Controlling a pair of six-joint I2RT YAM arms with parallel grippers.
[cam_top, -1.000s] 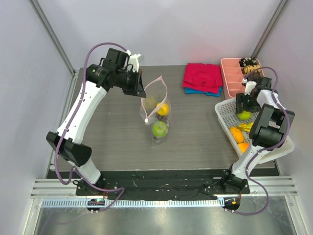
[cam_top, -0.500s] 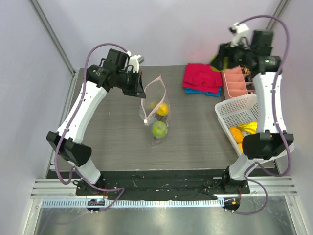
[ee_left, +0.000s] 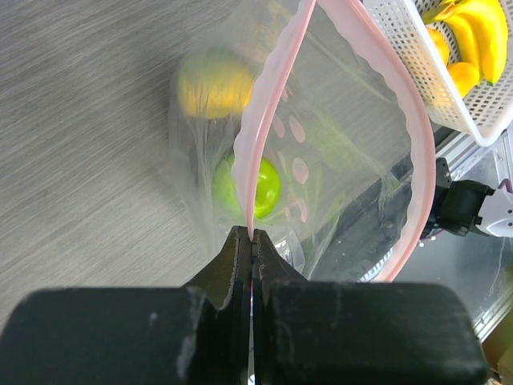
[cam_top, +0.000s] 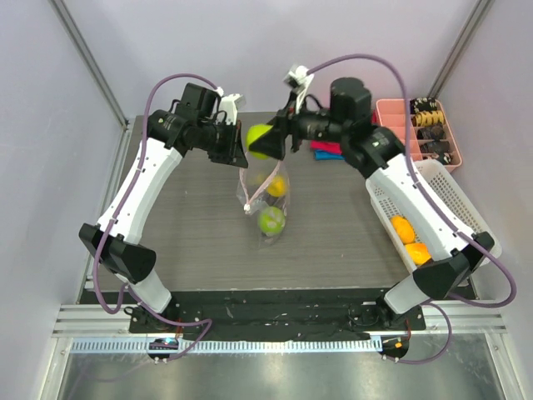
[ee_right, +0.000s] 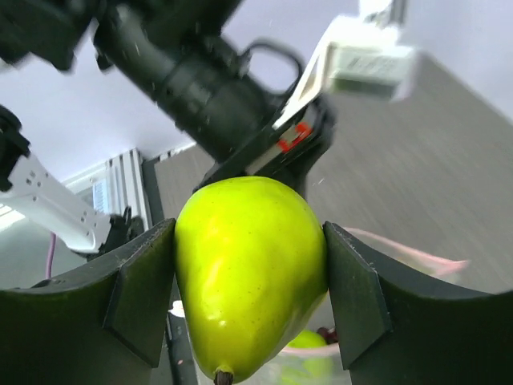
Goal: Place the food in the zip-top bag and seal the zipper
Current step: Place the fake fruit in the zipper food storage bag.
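Observation:
The clear zip-top bag [cam_top: 265, 200] hangs open over the table's middle, with a green fruit [cam_top: 271, 220] and a yellow-orange fruit [cam_top: 277, 185] inside. My left gripper [cam_top: 240, 155] is shut on the bag's mouth edge; in the left wrist view the pink zipper [ee_left: 268, 112] runs straight into the closed jaws of the left gripper [ee_left: 252, 235]. A green pear [cam_top: 259, 140] is held just above the bag's mouth, my right gripper [cam_top: 266, 140] shut on it. Up close, the pear [ee_right: 240, 297] fills the right gripper [ee_right: 250, 245], stem down, with the bag's rim below it.
A white mesh basket [cam_top: 466, 218] at the right holds oranges [cam_top: 403, 227], and bananas [ee_left: 473, 32] show in the left wrist view. Behind it stands a pink compartment tray [cam_top: 400, 118]. A red cloth [cam_top: 321, 150] lies partly hidden under the right arm.
The right arm lifted the green pear out of the basket, swung it up and left, and now holds it over the bag's mouth. The left arm and bag stayed put.

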